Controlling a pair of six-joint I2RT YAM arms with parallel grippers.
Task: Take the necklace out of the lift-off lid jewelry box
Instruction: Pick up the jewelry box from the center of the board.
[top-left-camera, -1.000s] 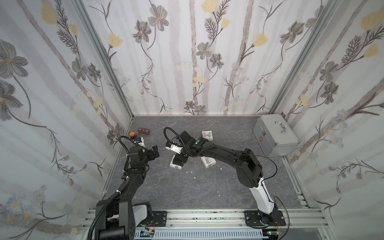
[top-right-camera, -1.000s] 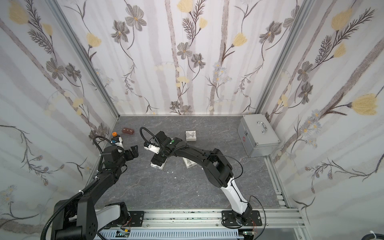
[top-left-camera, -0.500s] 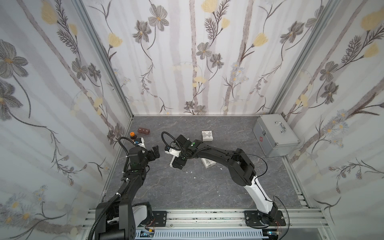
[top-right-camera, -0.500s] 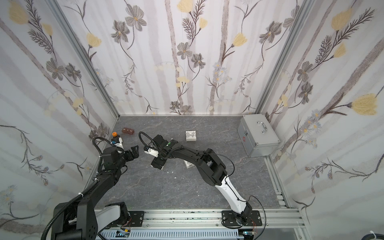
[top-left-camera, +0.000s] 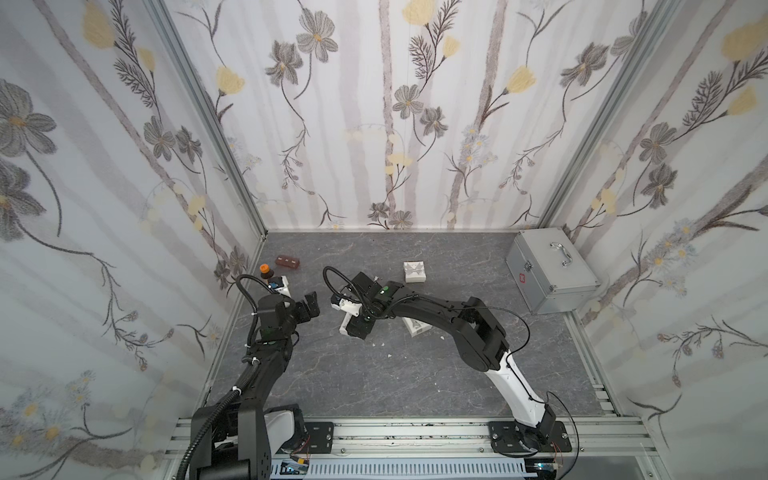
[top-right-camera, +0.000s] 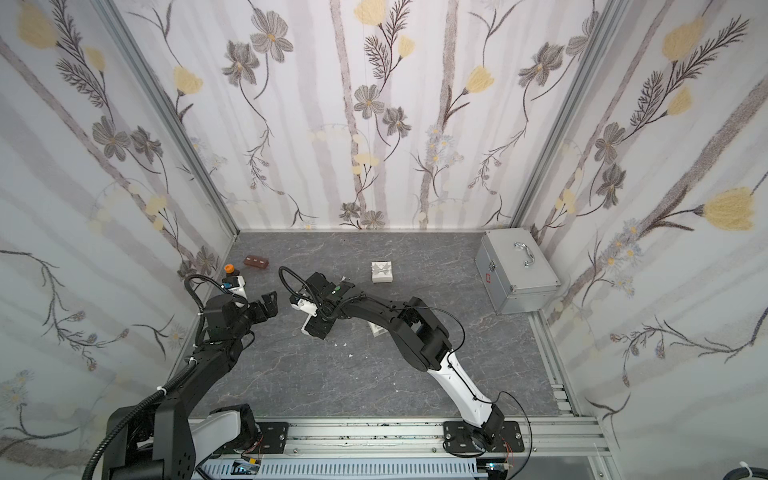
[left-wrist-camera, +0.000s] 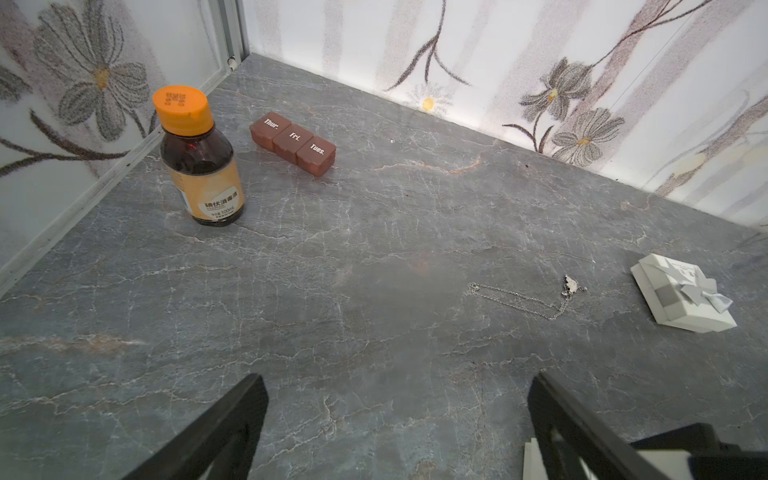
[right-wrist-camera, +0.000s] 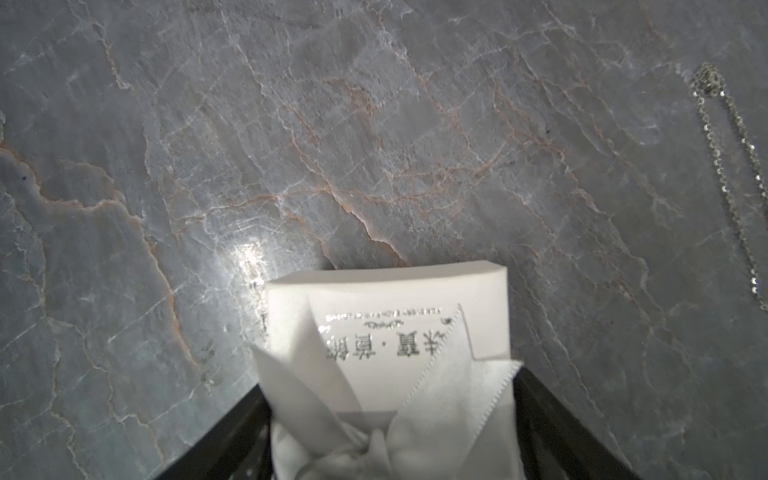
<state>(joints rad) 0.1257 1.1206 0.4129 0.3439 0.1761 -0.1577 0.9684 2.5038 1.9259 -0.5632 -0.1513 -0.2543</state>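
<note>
Target necklace (left-wrist-camera: 519, 300) was already out, flat on the grey table (left-wrist-camera: 374, 232). Chain was in a loose loop, pendant at one end, touching nothing. It lay beyond the right gripper (right-wrist-camera: 390, 382), toward the back wall (top-left-camera: 386, 124), and ahead of the left gripper (left-wrist-camera: 395, 376), off to its right.

Right gripper's jaws were closed on the white lid (right-wrist-camera: 386, 299) with the ribbon bow, one jaw on each side wall. In both top views the lid hung tilted up on edge under the gripper, low over the table. Whether it touched the table couldn't be told. Left gripper was spread wide and empty, hovering above bare table.

Box base (top-left-camera: 417, 328), going by shape, sat just right of the right gripper, half hidden under that arm, inside not visible. A second ribboned box (top-left-camera: 414, 272) stood farther back, near the necklace but apart. A bottle (left-wrist-camera: 199, 166) and pill organiser (left-wrist-camera: 293, 143) sat ahead-left of the left gripper, metal case (top-left-camera: 548, 270) far off to the right.

Judgement: removal looked done, and the step in hand was dealing with the lid.
- Pinch the stiff walls, not the ribbon, which could slip.
- Level the lid before lowering.
- Put it down on the side away from the chain so nothing drags it.
- Let go only once it rests.
- Left gripper should stay clear.
</note>
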